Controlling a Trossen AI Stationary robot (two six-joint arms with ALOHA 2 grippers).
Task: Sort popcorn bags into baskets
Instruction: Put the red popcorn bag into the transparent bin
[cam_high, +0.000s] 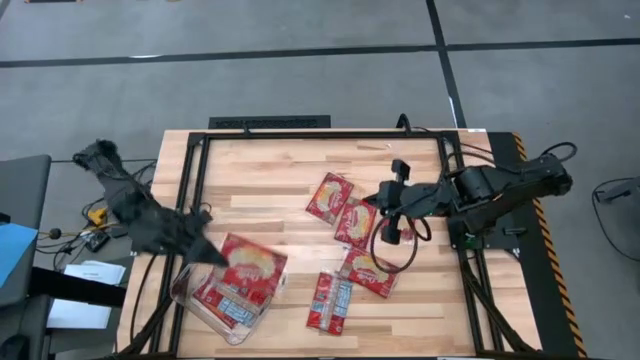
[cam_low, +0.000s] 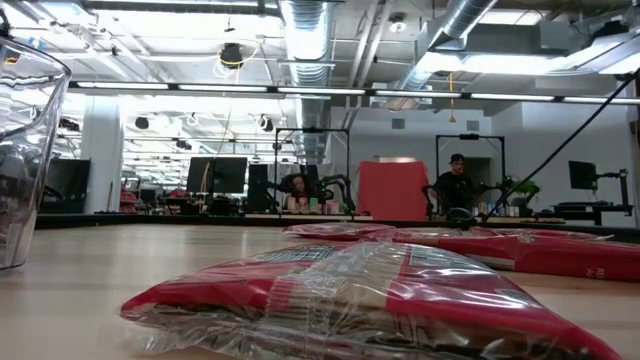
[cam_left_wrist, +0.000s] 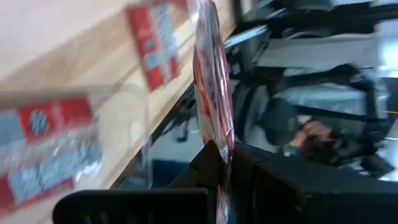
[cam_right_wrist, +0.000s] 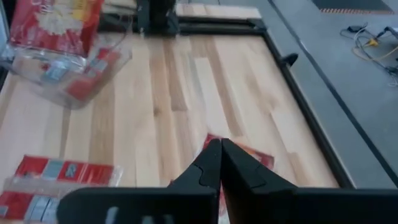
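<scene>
My left gripper (cam_high: 208, 255) is shut on a red popcorn bag (cam_high: 250, 265) that hangs over the clear basket (cam_high: 190, 295) at the table's near left. The basket holds a few more bags (cam_high: 228, 305). Several bags lie flat on the wood: two at the middle (cam_high: 329, 197) (cam_high: 357, 222) and two nearer the front (cam_high: 368, 272) (cam_high: 330, 300). My right gripper (cam_high: 392, 232) hovers above the middle bags, shut and holding nothing; in its wrist view the tips (cam_right_wrist: 219, 144) meet above one bag (cam_right_wrist: 252, 155). My left gripper pinches the bag's edge (cam_left_wrist: 219, 146) between its two fingers, coming level-to-slanting from the table's left. The bag shows edge-on in the wrist view and reaches away from the fingers. It is lifted clear and tilted above the basket.
A black frame (cam_high: 190, 200) runs around the wooden table top. In the low view a bag (cam_low: 350, 295) lies close in front and the basket's wall (cam_low: 25, 150) stands at the left. Bare wood lies at the table's far left and middle. People sit in the room beyond.
</scene>
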